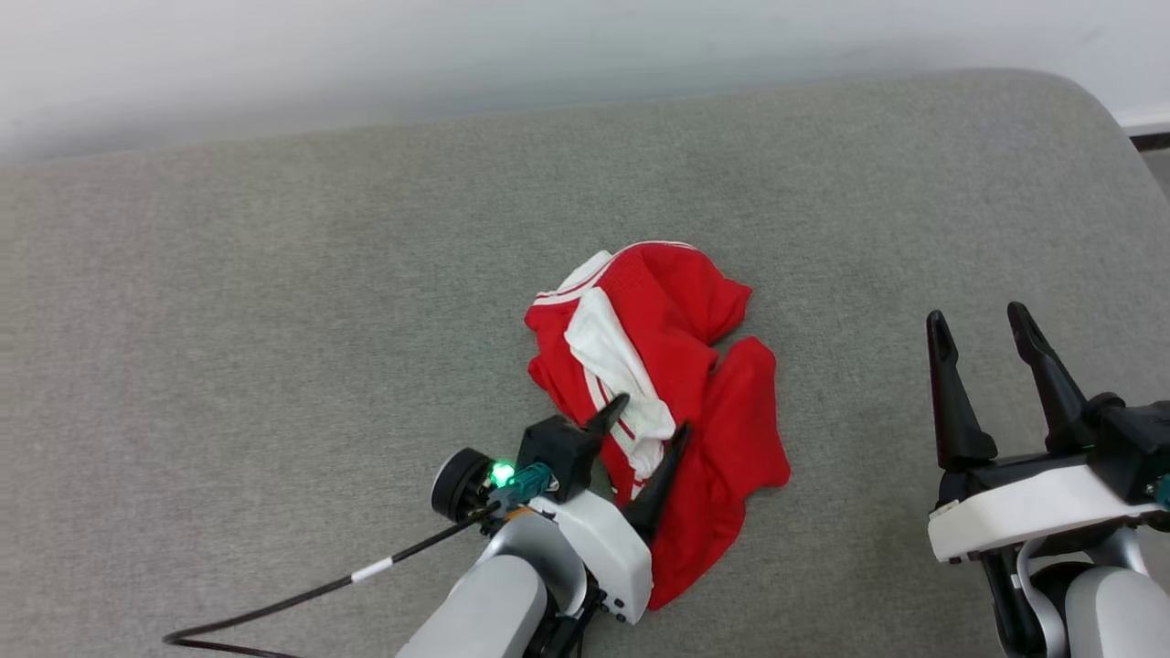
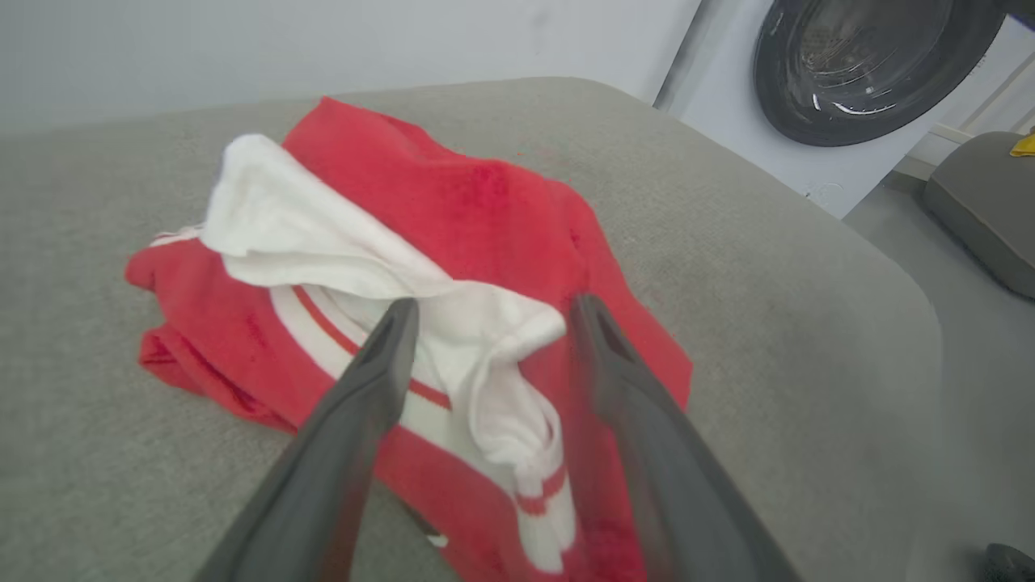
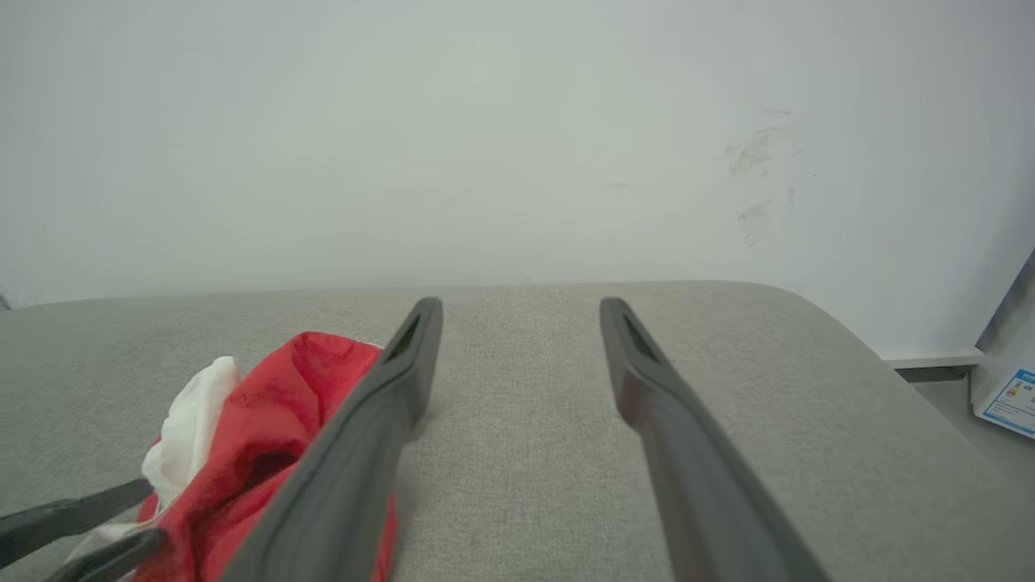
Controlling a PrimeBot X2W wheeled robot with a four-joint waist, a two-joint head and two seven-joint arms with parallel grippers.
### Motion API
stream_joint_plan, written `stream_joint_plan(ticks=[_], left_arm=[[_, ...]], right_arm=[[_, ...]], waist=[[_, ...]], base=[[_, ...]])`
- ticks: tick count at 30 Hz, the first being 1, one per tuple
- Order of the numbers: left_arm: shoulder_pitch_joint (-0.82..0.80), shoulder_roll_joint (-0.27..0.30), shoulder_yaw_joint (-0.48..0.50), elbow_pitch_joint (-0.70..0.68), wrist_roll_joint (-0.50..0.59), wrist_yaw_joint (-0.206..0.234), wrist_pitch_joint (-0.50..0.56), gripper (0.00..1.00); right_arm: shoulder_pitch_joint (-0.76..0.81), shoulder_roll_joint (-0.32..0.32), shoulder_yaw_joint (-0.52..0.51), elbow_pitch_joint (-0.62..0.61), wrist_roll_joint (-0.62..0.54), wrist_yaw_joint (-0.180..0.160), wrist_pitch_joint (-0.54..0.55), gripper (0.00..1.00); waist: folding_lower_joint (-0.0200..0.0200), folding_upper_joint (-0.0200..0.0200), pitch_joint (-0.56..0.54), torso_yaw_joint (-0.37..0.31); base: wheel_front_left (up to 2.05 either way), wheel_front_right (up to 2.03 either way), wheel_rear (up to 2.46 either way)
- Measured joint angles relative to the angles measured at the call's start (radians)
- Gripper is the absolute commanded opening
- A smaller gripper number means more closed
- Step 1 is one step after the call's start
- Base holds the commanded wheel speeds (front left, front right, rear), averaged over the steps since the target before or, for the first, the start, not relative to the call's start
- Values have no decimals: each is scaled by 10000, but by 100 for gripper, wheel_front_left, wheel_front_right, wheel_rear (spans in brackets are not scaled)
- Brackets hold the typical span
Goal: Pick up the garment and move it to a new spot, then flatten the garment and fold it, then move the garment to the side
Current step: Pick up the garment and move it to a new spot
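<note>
The garment [image 1: 676, 366] is a red jersey with white sleeves and striped trim, lying crumpled in a heap on the grey cushion [image 1: 274, 366]. Its print is hidden in the folds. My left gripper [image 1: 651, 419] stands open at the heap's near edge, one finger on each side of a white sleeve fold [image 2: 493, 364]; the fabric lies loose between them. The garment [image 2: 453, 242] spreads beyond the fingers in the left wrist view. My right gripper [image 1: 983, 324] is open over bare cushion to the right, apart from the garment [image 3: 259, 428].
The grey cushion runs wide to the left and back, ending at a white wall [image 1: 457, 55]. A washing machine door [image 2: 873, 65] and another grey seat [image 2: 978, 210] stand beyond the cushion's right end. A black cable [image 1: 302, 594] trails from my left wrist.
</note>
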Motion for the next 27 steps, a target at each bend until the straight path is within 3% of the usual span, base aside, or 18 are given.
stream_joint_plan(ticks=[7, 15, 22, 27], left_arm=[[-100, 82, 464, -1005, 226, 711, -1137, 100], [340, 1093, 1960, -1894, 134, 1778, -1367, 100], [1335, 2178, 2895, -2255, -136, 2220, -1325, 100], [2108, 2468, 2976, -2638, -221, 2399, -1066, 100]], right_arm=[[30, -2, -102, 161, -115, 0, 19, 100], [190, 0, -311, 259, -326, 0, 159, 100], [472, 2, -232, 385, -364, 0, 307, 100], [718, 2, -196, 410, -368, 0, 362, 100]], waist=[[0, 0, -438, 491], [0, 0, -865, 1152], [0, 0, -1319, 1381], [0, 0, -1665, 1317]], base=[[0, 0, 0], [0, 0, 0], [0, 0, 0], [0, 0, 0]])
